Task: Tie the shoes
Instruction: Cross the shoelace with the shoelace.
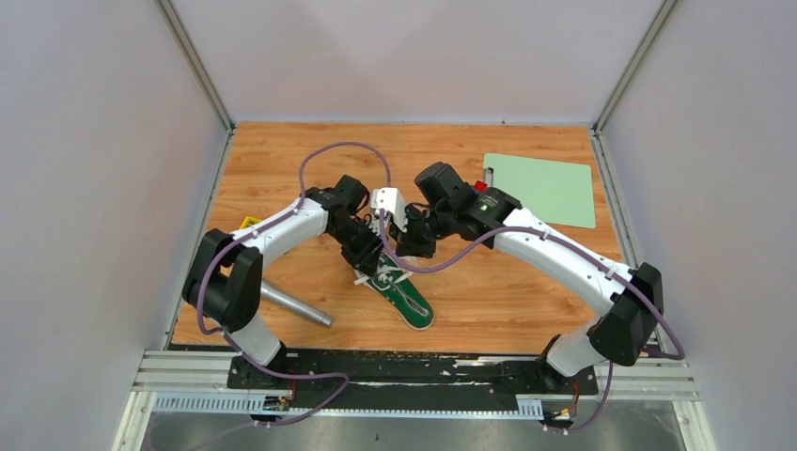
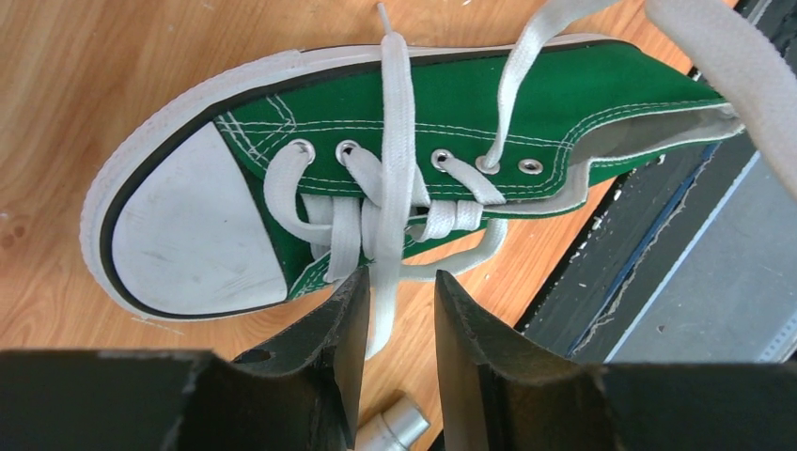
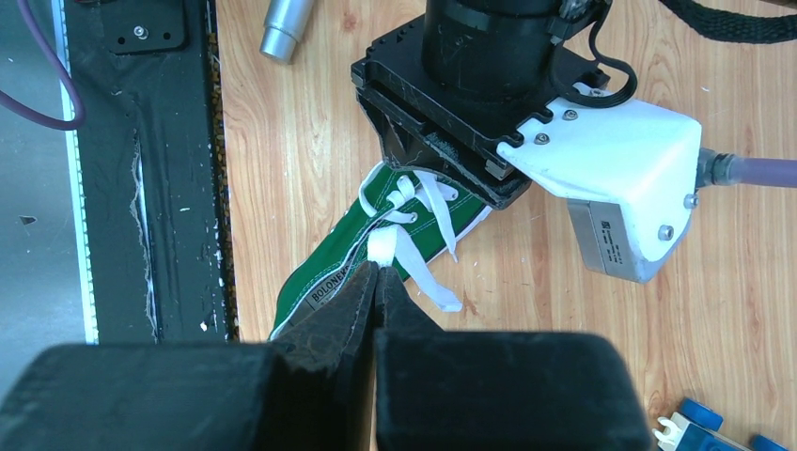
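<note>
Wooden worktop [image 1: 282, 160] lies bare beyond both grippers to its far edge. Green sneaker [image 1: 406, 299] sits directly beneath them, heel toward the near edge. Left gripper [image 2: 399, 310] stands parted astride one lace [image 2: 395, 169]; right gripper [image 3: 376, 272] pinches a lace end [image 3: 383, 246].

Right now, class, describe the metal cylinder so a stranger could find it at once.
Start at the wooden table. At its near left lies the cylinder, left of the shoe. It alone is grey metal; shoe and board are green.
</note>
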### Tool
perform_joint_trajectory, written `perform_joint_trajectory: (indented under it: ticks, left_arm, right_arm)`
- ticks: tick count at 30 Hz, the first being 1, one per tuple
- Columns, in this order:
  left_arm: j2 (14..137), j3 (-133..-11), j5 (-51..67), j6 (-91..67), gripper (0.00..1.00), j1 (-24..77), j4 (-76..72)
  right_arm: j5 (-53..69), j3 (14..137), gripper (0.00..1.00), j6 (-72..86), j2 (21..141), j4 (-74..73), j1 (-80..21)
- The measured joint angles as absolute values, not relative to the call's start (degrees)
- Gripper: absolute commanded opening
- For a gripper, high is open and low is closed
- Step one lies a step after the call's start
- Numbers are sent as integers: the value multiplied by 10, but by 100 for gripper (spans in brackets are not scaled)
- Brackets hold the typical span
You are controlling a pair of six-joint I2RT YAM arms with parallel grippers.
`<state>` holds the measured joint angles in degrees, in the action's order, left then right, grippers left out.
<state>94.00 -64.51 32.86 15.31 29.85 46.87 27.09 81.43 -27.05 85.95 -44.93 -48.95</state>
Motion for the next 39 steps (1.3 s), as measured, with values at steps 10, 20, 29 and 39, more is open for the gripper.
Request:
perform_joint_trajectory:
  ticks: [10,20,29,39]
  left_arm:
    - [936,-678,312,164,42,299,481]
    - [945,-678,313,173,42,324,488]
    - [974,-678,294,172,34,330,486]
    - [975,-681,248,171,35,331,484]
  right_arm:
    - [270,814,0,-270,860,-449,-489]
    - [270,814,0,-270,860,-449,-489]
    - [270,814,0,-270,860,-448,-489]
    - [270,814,0,-268,860,-447,-489]
